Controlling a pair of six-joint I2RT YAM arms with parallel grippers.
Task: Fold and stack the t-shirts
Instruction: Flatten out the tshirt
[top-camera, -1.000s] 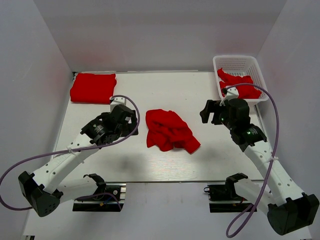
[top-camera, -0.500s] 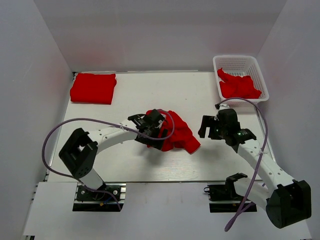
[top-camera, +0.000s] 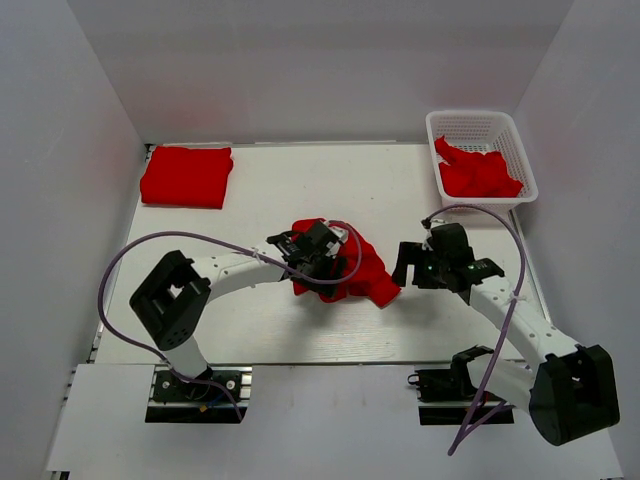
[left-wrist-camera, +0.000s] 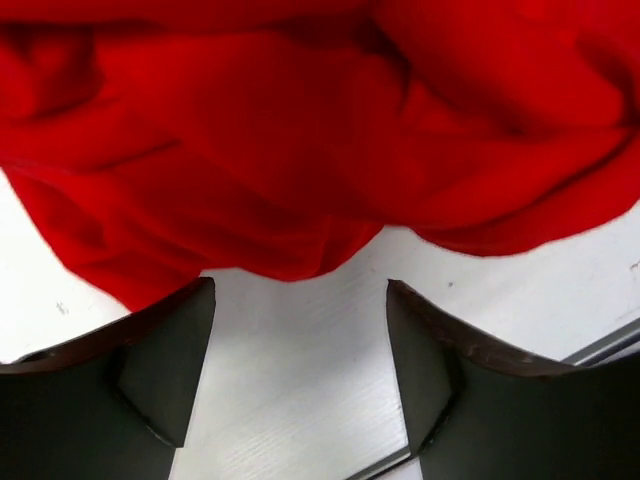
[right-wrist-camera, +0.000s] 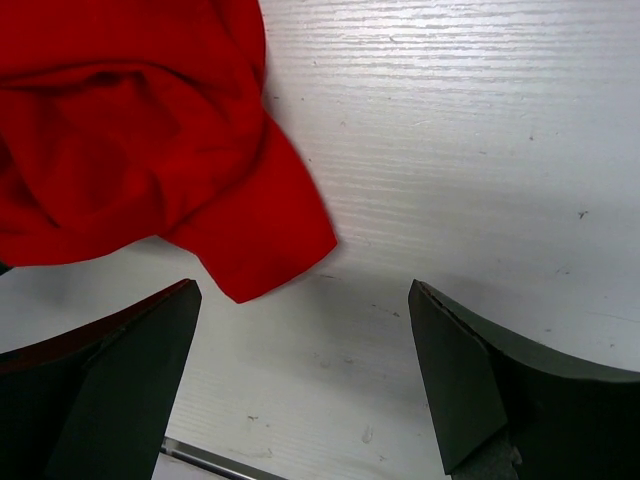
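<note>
- A crumpled bright red cloth t-shirt (top-camera: 372, 276) lies in a loose heap at the middle of the white wood-grain worktop (top-camera: 300, 335).
- The left pincer (top-camera: 318, 250) sits low over the left part of that heap and hides some of it from above.
- In the left wrist view its two dark fingers (left-wrist-camera: 165, 360) stand well apart with bare worktop between them. The rumpled hem of the cloth lies just beyond their tips, and nothing is gripped.
- The right pincer (top-camera: 404, 266) is just beside the heap's right edge, pointing towards it.
- In the right wrist view its jaws are spread wide over bare worktop and hold nothing. A pointed corner of the red cloth lies near the left-hand finger (right-wrist-camera: 120, 380), apart from it.
- A folded red t-shirt (top-camera: 187, 176) lies flat at the far left corner of the worktop; whether it is one layer or several cannot be told.
- A white plastic lattice basket (top-camera: 478, 124) stands at the far right corner, with more red t-shirts (top-camera: 480, 176) bunched in its near half.
</note>
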